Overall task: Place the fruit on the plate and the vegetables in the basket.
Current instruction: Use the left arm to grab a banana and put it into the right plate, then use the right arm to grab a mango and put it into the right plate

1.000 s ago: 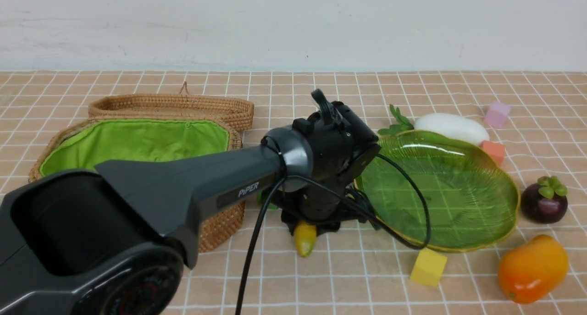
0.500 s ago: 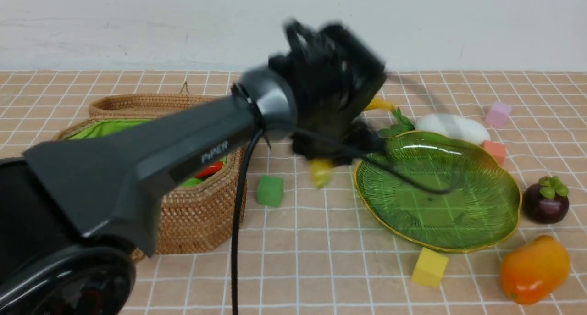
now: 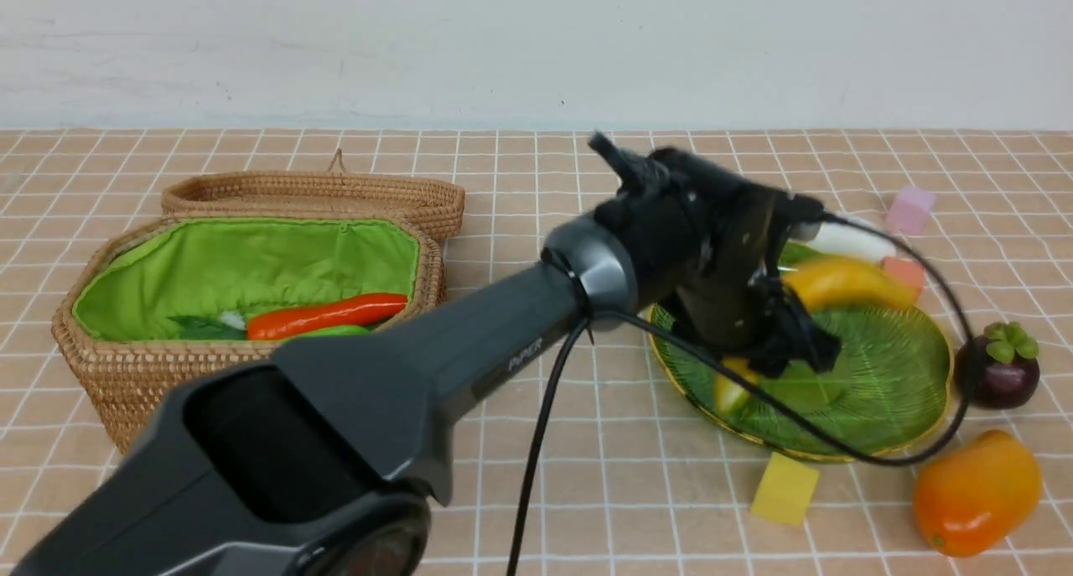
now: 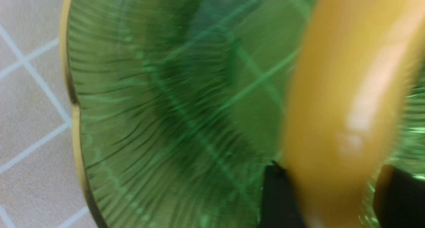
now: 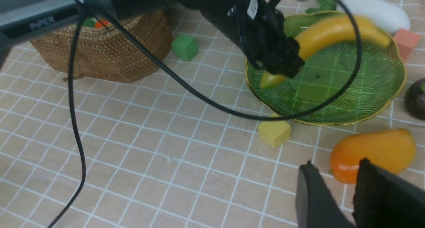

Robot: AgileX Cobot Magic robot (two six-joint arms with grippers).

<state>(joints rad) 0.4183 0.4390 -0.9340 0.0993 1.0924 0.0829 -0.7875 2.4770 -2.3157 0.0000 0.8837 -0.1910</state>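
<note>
My left gripper [image 3: 784, 350] is opening to let go of the yellow banana [image 3: 842, 284] just above the green glass plate [image 3: 897, 391]. In the left wrist view the banana [image 4: 345, 98] sits between the black fingers [image 4: 279, 198], blurred. The wicker basket [image 3: 126, 366] holds a red pepper [image 3: 327, 314] and a green gourd [image 3: 335, 331]. The white radish [image 3: 851, 239] lies behind the plate. The mangosteen [image 3: 997, 366] and mango [image 3: 977, 492] lie right of the plate. My right gripper [image 5: 335, 170] is open, empty, its fingers slightly apart, high above the table.
A yellow cube [image 3: 784, 488] sits at the plate's front rim. A salmon cube [image 3: 904, 274] and a pink cube [image 3: 909, 210] sit at its far right. A green cube [image 5: 185, 47] lies between basket and plate. The left arm's cable [image 3: 536, 459] hangs over the table.
My left gripper lifted the banana from the table between basket and plate, swung it up and to the right, and is now letting it go over the plate. The basket's inside has come into view.
</note>
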